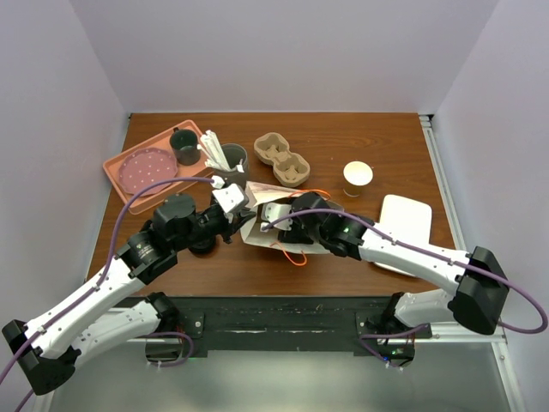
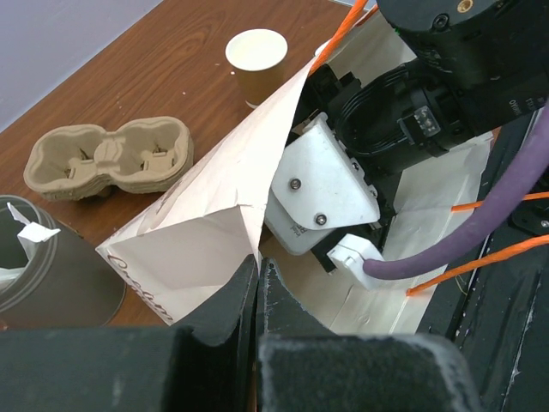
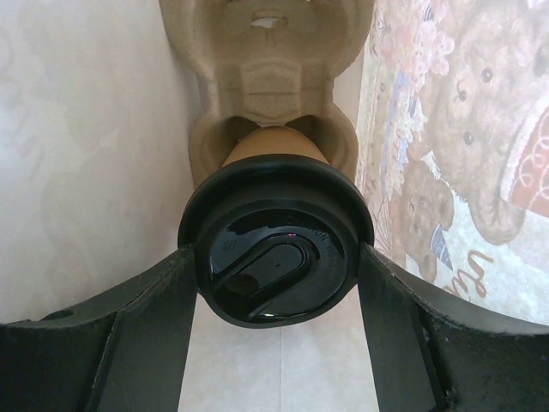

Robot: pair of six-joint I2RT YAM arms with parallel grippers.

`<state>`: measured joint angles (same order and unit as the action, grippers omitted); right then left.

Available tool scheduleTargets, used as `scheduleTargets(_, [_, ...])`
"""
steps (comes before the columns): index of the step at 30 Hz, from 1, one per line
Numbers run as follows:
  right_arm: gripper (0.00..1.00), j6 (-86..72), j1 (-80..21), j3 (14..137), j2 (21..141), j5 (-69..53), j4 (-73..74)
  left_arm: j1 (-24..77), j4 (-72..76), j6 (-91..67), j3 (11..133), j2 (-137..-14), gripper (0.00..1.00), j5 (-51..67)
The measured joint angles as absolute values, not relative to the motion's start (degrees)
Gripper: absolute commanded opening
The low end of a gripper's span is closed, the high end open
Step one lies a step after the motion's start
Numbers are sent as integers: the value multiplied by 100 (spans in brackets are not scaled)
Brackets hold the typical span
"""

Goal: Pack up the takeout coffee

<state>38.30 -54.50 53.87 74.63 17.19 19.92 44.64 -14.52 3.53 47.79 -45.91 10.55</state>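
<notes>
Takeout coffee (image 3: 273, 253), a small tan-brown paper cup w/ a glossy black plastic lid, sits in the near hole of a beige moulded-pulp cup carrier (image 3: 266, 69), seen lid-on from the right wrist cam. Cup & carrier are inside a white paper bag (image 2: 202, 236) w/ thin orange cord handles (image 2: 476, 264). The bag is at centre-front of the brown wooden table (image 1: 343, 137), between the two arms' wrists. Right gripper (image 3: 276, 275) reaches into the bag; its black fingers (image 3: 129, 343) stand wide apart, one against each side of the lid's rim, so the pincer is clamped on the takeout coffee. Left gripper (image 2: 257, 287) is fully closed, its black tips pinching the bag's edge by the mouth. In the right wrist view the bag's right inner wall shows a faint print of curly brown dogs. Elsewhere, top cam: a second, empty beige pulp carrier (image 1: 281, 159) lies behind the bag. An open tan paper cup w/ pale inside (image 1: 358, 176) stands to that carrier's right, apart from it. A flat white rounded-rectangle item (image 1: 405, 219), lid or plate, can't tell, lies at right beside the right arm. At back left, a salmon-pink plastic tray (image 1: 113, 163) holds a round pink dotted plate (image 1: 141, 172) & a dark grey handled mug (image 1: 184, 146). Just beside the tray is a grey tumbler (image 1: 232, 159) w/ white utensils standing in it.
</notes>
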Motion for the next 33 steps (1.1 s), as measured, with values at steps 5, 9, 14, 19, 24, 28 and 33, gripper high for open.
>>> scheduleTargets(5, [25, 3798, -5380, 5288, 7505, 1671, 1695, 4464, -1446, 222, 4779, -4591, 0, 1052])
scheduleTargets(9, [28, 3750, -5330, 5177, 7507, 1570, 1496, 4464, -1448, 161, 4779, -4591, 0, 1052])
scheduleTargets(14, [23, 3693, -5282, 5050, 7507, 1522, 1273, 4462, -1450, -8, 4779, -4591, 0, 1048])
scheduleTargets(19, [23, 3642, -5264, 5022, 7507, 1474, 1155, 4462, -1439, -93, 4779, -4591, 0, 1050])
scheduleTargets(24, [24, 3601, -5247, 5022, 7507, 1437, 1111, 4451, -1426, -113, 4779, -4591, 0, 1052])
scheduleTargets(28, [24, 3590, -5247, 5022, 7535, 1426, 1081, 4431, -1424, -152, 4779, -4591, 0, 1057])
scheduleTargets(33, [25, 3548, -5242, 5022, 7651, 1422, 906, 4425, -1424, -207, 4779, -4606, 0, 1055])
